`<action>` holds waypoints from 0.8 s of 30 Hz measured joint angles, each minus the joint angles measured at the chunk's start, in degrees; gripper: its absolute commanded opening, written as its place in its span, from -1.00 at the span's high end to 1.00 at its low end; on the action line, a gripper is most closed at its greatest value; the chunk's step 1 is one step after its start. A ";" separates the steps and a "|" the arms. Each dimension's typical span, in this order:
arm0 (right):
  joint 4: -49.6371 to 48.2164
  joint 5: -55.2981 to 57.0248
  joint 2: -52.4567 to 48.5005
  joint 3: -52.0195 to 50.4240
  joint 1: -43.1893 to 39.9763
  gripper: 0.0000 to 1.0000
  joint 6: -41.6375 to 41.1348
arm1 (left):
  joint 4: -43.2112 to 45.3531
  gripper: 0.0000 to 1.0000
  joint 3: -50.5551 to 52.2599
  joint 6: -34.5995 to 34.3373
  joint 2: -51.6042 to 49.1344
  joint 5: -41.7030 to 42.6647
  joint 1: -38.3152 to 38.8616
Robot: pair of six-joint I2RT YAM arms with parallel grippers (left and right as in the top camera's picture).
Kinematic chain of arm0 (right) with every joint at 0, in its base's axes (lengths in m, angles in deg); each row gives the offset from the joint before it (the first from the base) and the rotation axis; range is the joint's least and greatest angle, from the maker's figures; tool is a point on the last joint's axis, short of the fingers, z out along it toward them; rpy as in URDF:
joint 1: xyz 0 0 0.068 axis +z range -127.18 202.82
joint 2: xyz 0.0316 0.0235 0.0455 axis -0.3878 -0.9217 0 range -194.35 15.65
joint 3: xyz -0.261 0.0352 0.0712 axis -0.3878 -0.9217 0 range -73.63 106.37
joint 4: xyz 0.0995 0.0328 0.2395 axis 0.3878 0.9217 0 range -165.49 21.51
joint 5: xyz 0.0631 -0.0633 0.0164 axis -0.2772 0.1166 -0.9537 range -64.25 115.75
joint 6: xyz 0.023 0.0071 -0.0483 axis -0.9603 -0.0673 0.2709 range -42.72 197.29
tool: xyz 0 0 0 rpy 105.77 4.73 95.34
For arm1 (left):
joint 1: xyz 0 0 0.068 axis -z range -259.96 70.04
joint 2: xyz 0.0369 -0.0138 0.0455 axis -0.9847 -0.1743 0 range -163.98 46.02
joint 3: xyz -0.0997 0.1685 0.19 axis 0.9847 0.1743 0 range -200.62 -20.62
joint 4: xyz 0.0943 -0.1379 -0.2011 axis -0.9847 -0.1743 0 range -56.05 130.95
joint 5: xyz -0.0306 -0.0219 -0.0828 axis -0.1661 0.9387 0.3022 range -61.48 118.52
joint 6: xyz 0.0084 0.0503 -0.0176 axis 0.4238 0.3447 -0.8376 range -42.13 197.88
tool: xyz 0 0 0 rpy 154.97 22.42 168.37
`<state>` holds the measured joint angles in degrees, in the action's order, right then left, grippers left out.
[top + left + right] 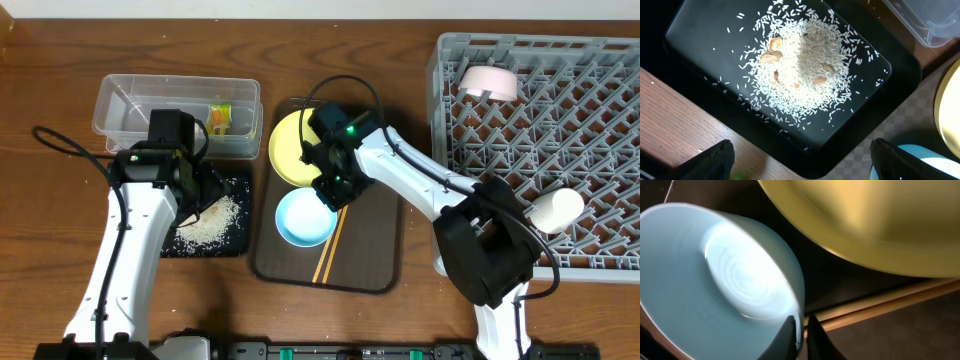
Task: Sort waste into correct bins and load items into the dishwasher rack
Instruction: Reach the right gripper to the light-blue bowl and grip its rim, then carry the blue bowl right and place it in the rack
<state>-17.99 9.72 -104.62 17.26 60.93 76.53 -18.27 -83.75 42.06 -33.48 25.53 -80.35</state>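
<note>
Light blue bowl [715,280], left in the right wrist view, looks stiff, glossy, slippery and breakable; the right gripper [801,330] pinches its thin rim, the sensible hold.

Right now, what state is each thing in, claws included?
left gripper: open, empty.
light blue bowl: upright, empty.
right gripper: shut on the light blue bowl's rim.
plate: bare where visible.
black tray: holding rice.
clear tub: lidless, holding a wrapper.
white bowl: tipped, in the rack.
cup: lying sideways at the rack's edge.
chopsticks: lying flat.
</note>
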 measured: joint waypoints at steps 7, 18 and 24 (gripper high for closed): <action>0.33 0.04 0.00 0.00 0.00 0.98 -0.31 | 0.00 -0.79 0.00 0.00 0.00 0.00 0.00; 0.07 0.02 5.31 0.39 -4.42 0.98 -0.20 | -0.02 -0.79 0.00 0.00 0.00 0.00 0.00; -3.93 8.00 18.73 2.19 -13.18 0.98 -0.02 | -0.04 -0.79 0.00 0.00 -0.02 0.00 0.00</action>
<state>-21.93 17.72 -85.89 19.45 47.75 76.51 -18.31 -83.75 42.06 -33.51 25.53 -80.35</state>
